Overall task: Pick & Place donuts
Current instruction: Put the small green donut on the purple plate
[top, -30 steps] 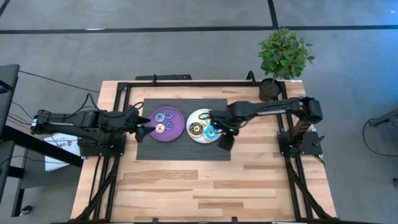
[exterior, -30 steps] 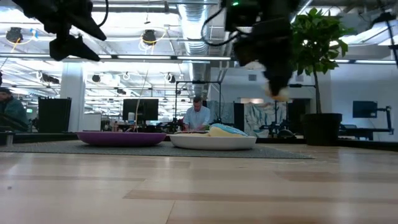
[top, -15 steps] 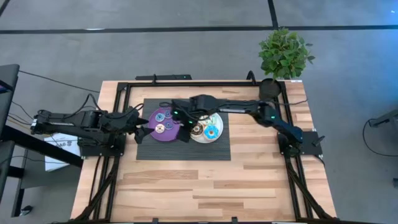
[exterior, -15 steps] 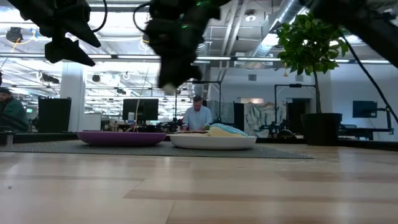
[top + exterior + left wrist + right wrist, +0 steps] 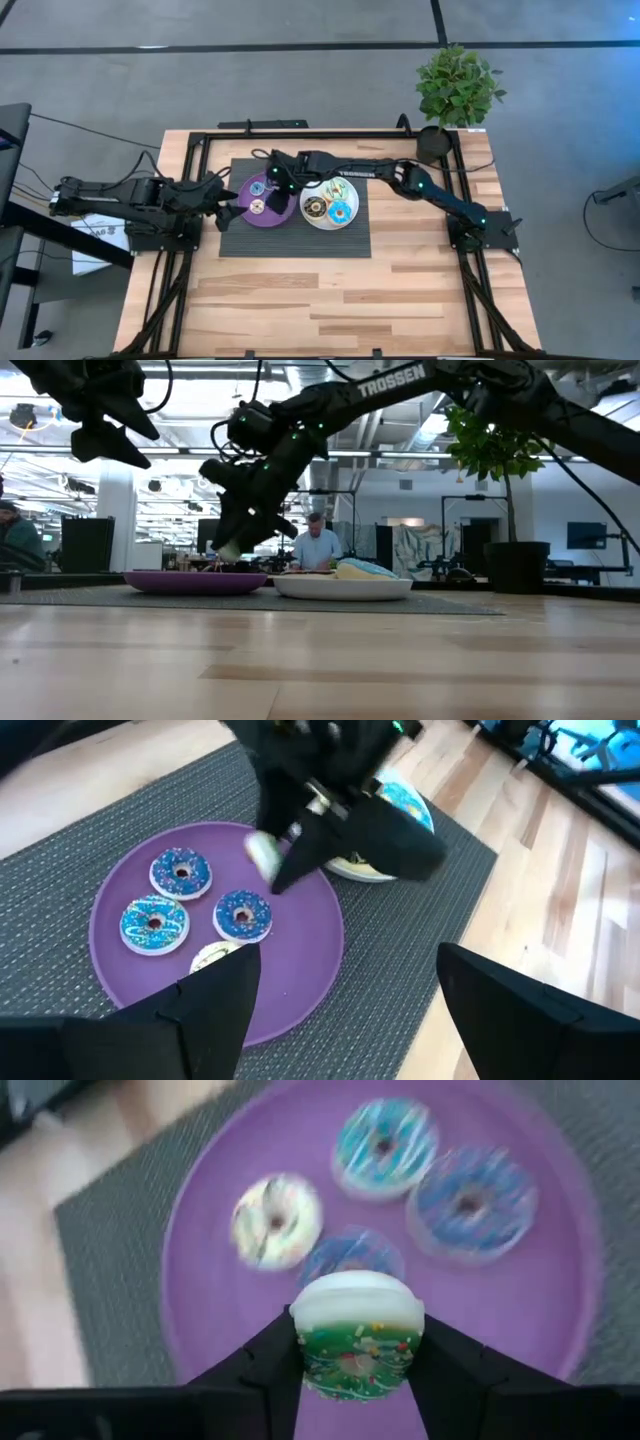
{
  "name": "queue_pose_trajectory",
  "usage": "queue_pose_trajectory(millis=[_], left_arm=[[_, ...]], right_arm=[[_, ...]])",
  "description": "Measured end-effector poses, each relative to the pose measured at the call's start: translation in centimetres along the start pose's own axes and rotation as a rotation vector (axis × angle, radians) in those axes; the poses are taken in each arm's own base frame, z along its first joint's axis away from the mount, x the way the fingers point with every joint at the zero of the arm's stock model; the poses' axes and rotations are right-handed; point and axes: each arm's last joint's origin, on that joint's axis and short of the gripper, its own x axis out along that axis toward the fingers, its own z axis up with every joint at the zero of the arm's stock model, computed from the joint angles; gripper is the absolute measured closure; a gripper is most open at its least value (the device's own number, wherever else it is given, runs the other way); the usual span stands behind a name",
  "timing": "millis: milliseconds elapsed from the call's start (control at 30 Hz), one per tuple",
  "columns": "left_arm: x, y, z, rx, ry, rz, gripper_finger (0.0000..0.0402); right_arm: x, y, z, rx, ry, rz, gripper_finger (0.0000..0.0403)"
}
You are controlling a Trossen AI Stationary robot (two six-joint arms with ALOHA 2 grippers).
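Observation:
My right gripper (image 5: 272,183) reaches across the table and hovers over the purple plate (image 5: 275,215), shut on a green-iced donut (image 5: 355,1345) with a cream underside. On the plate (image 5: 210,1310) lie three blue donuts (image 5: 470,1200) and a cream one (image 5: 277,1220). A brown donut (image 5: 316,208) and a cyan donut (image 5: 339,211) lie on the white plate (image 5: 325,226). My left gripper (image 5: 228,205) waits open and raised at the purple plate's left edge. My right gripper pinches the green donut (image 5: 262,848) between its two fingers (image 5: 275,1365), one on each side of the ring's outer rim (image 5: 300,1335). The fingers slant down from the table's right side. The donut is lifted clear above the purple plate (image 5: 300,960).
Both plates sit on a dark ribbed mat (image 5: 300,245) in the middle of the far half of the table. A potted plant (image 5: 458,88) stands at the far right corner. Bare wood lies toward the near edge. People sit in the room behind.
My right gripper, carrying the green donut, has swung from the white plate's near right side toward the table's left, passed over the white plate, and come down over the purple plate. It has stayed shut on the donut.

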Motion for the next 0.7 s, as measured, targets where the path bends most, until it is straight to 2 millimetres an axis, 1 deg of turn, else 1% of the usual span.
queue_pose_trajectory(millis=[33,100,167,333,533,700], left_arm=[[0.0,0.0,0.0,0.007,0.003,0.001,0.0104],[0.0,0.0,0.0,0.016,0.003,0.001,0.0104],[0.0,0.0,0.0,0.019,0.003,0.001,0.0104],[0.0,0.0,0.0,0.025,0.002,0.004,0.0104],[0.0,0.0,0.0,0.049,0.001,0.004,0.0104],[0.0,0.0,0.0,0.049,-0.002,0.005,0.0104]], right_arm=[[0.2,-0.2,0.1,-0.003,-0.012,-0.016,0.0251],[0.5,-0.8,-0.5,0.011,0.040,-0.053,0.0250],[1.0,-1.3,-0.6,0.022,0.039,-0.062,0.0249],[0.7,-1.8,-0.9,0.052,0.074,-0.127,0.0250],[0.6,-1.9,-1.1,0.054,0.099,-0.135,0.0244],[0.6,-1.9,-1.2,0.048,0.111,-0.137,0.0224]])
